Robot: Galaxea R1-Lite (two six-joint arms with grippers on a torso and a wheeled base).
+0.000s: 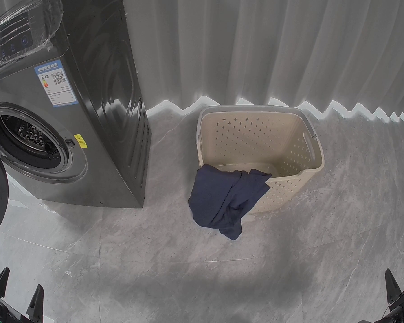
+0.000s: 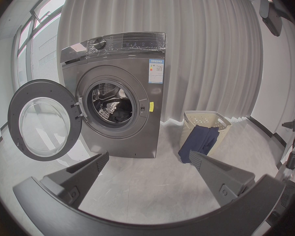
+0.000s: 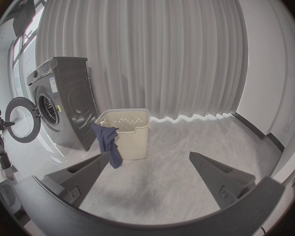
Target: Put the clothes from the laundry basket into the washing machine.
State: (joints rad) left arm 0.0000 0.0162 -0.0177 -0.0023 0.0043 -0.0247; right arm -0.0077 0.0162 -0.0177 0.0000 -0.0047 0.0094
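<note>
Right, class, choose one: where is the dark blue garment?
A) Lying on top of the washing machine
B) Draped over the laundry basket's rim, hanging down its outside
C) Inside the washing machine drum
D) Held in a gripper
B: the dark blue garment lies over the near rim of the laundry basket and hangs down the outer wall.

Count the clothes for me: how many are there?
1 for certain: a navy garment draped over the near rim of the laundry basket, hanging down outside. A dark shape inside the washing machine drum might be another; I cannot tell.
</note>
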